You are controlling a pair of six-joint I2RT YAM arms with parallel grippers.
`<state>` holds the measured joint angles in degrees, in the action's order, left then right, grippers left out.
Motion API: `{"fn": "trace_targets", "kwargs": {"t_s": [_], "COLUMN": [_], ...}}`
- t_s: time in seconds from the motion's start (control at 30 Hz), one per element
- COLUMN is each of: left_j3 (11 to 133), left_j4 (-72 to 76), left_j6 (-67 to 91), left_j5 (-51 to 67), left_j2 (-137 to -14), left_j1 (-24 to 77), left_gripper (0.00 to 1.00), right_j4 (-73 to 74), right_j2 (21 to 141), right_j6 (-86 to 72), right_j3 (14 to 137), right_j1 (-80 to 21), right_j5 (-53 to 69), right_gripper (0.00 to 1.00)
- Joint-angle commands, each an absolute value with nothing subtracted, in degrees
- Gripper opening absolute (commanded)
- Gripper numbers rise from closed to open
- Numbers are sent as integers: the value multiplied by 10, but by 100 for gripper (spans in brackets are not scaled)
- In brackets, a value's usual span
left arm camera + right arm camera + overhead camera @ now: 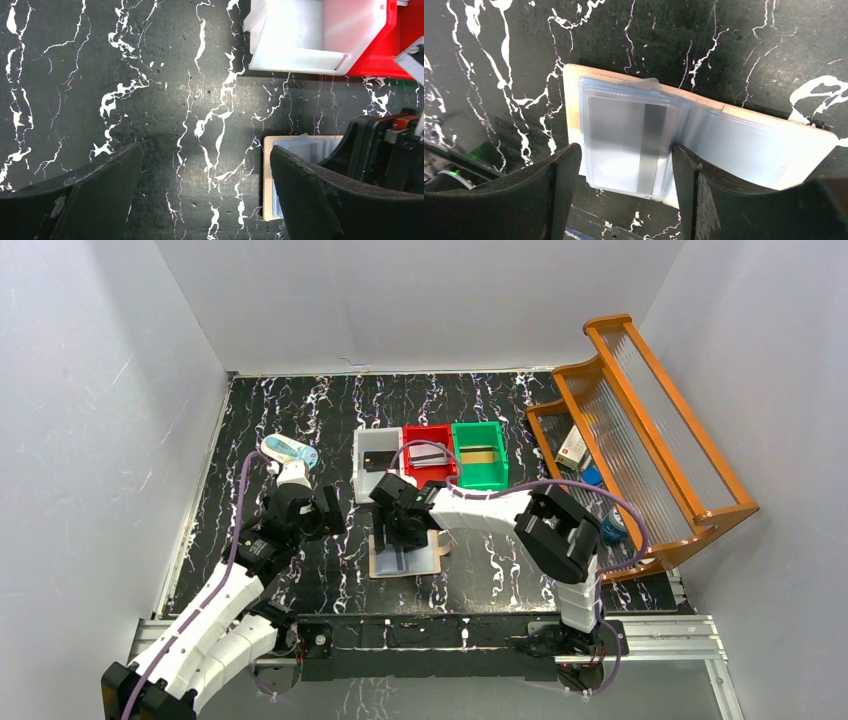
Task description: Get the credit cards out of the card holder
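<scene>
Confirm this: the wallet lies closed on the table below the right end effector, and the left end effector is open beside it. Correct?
No: the wallet lies open, not closed; the right wrist view shows it spread flat, a grey card in its sleeves. Otherwise right: it is on the table below the right end effector, the left end effector open beside it.

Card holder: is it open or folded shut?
Open. The card holder lies spread flat, pale sleeves up, a grey card inside one.

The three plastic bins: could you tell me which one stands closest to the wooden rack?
The green bin, at the right end of the row; the red bin is in the middle, the white bin leftmost.
</scene>
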<state>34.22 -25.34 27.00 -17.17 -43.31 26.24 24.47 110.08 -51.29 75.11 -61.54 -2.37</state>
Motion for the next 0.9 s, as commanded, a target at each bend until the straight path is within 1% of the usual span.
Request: {"fn": "trace_targets", "kwargs": {"t_s": [0.0, 0.3, 0.5, 0.67, 0.87], "left_j3": [338, 338, 338, 338, 338], "left_j4": [-250, -252, -252, -252, -251], "left_j6": [263, 264, 264, 263, 263], "left_j5": [-184, -191, -189, -185, -175], "left_j2": [-419, -410, -409, -410, -410], "left_j1": [259, 259, 259, 259, 259], "left_gripper": [98, 98, 98, 98, 98], "right_j4": [316, 332, 226, 168, 114], "right_j2": [1142, 1155, 1124, 1098, 1072], "right_j6": [-504, -505, -504, -514, -532], "right_j3": [799, 818, 761, 719, 668], "right_j1": [-635, -645, -642, -628, -603], "right_j5": [-84, -106, -34, 7, 53], "right_gripper": [75, 73, 68, 65, 66]}}
